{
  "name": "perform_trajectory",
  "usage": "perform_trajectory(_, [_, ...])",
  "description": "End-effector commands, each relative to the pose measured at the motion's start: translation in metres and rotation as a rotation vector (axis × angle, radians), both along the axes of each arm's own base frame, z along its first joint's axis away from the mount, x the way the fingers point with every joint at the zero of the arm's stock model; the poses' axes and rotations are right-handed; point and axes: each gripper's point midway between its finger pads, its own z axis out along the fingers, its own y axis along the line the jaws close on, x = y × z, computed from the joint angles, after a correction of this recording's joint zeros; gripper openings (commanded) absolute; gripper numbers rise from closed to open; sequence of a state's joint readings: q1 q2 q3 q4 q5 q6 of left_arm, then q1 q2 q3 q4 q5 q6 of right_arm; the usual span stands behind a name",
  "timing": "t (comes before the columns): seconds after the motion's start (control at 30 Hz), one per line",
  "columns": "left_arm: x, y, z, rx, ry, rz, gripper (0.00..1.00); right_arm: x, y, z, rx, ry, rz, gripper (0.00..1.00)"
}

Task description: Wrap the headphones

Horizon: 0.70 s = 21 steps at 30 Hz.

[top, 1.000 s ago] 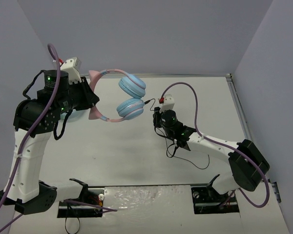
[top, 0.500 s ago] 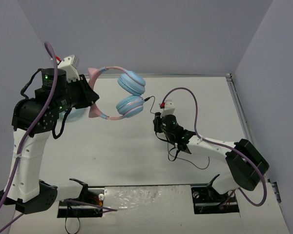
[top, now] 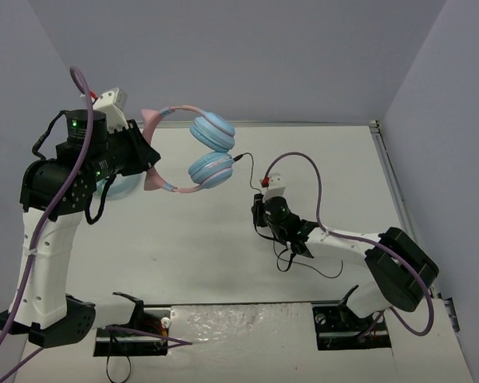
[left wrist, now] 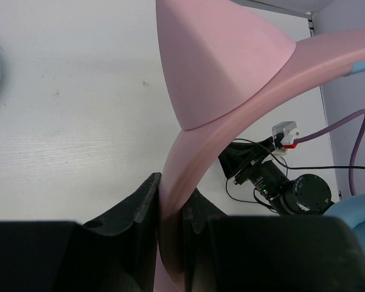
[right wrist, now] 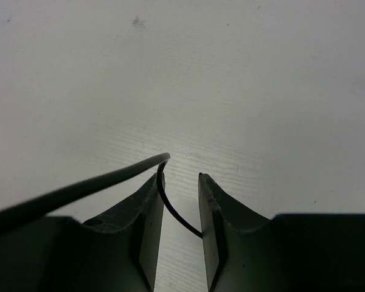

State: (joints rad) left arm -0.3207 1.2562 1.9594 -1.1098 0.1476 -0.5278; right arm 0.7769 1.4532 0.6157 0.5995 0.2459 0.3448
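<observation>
White counter (top: 184,239), grey walls (top: 263,56), we see the headphones (top: 213,169) aloft over its far left, our left hand (left wrist: 170,198) pinching the pink headband (left wrist: 231,115), the black cable (right wrist: 79,191) passing between our right hand's (right wrist: 179,182) slightly spread fingers, low over the counter.

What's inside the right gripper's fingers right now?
The thin black cable crosses the narrow gap between the fingers of the right gripper, with bare table beneath. Its run lower down is hidden.
</observation>
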Motion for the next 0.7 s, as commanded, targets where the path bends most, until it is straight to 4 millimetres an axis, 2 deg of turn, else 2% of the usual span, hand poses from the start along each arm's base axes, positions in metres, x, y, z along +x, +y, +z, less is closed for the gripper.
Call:
perform_trajectory(0.0, [0.008, -0.006, 0.048, -0.111, -0.151, -0.002, 0.0, 0.005, 0.013, 0.023, 0.074, -0.072, -0.012, 0.24])
perform_trajectory(0.3, [0.017, -0.002, 0.037, -0.121, -0.131, 0.017, 0.0, -0.001, 0.017, 0.019, 0.058, -0.067, -0.013, 0.1])
perform_trajectory(0.67, [0.034, 0.0, 0.019, -0.159, -0.092, 0.028, 0.0, -0.014, 0.02, 0.017, 0.035, -0.064, -0.006, 0.05])
